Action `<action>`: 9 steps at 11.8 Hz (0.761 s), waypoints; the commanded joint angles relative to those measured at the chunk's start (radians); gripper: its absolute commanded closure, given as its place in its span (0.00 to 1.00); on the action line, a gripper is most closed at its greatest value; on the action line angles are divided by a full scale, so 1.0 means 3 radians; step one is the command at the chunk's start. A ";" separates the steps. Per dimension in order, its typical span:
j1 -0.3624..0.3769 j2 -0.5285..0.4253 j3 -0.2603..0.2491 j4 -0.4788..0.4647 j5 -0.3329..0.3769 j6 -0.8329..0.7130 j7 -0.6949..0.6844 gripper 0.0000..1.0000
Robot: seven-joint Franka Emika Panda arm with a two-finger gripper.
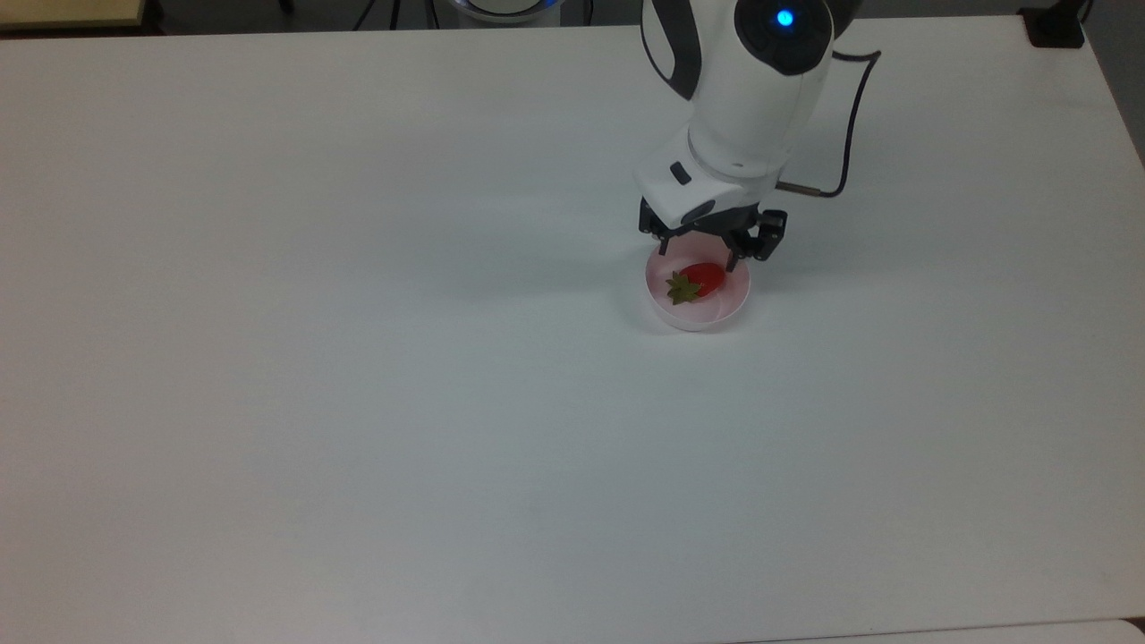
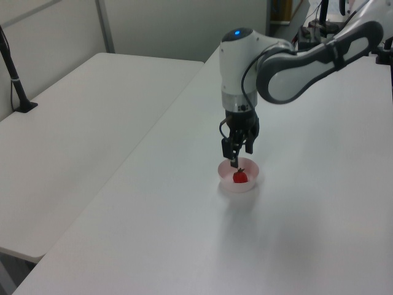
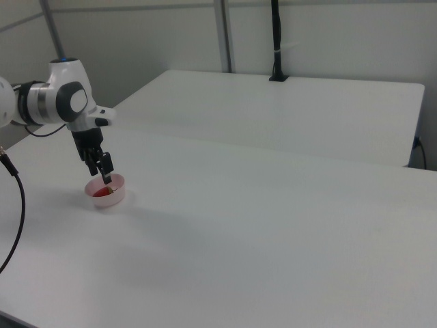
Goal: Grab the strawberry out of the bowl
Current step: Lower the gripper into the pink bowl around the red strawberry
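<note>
The gripper is being held directly above the bowl, its two fingers spread apart and empty, one tip showing at each side of the bowl's far rim in the top view. This spacing is judged to be chosen so that the fingers can be passed down either side of the strawberry, which is lying on its side in the bowl with its green cap pointing toward the top view's left. In the left view the fingertips are seen just over the fruit, and whether contact is being made cannot be told. The wrist is being kept vertical, presumably so that the pink walls are not being struck on the way in.

The bowl is being supported by a wide white table with a plain matt top. A second white table is standing alongside, with a black post clamped at its far edge in the right view. Pale partition panels are closing off the room behind, and a black cable is hanging from the arm
</note>
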 commanded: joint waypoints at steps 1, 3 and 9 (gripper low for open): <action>0.0077 0.0133 -0.0039 0.0026 -0.0111 0.0147 0.0221 0.26; 0.0071 0.0210 -0.0039 0.0021 -0.0116 0.0158 0.0216 0.27; 0.0071 0.0307 -0.0039 0.0026 -0.0173 0.0178 0.0201 0.66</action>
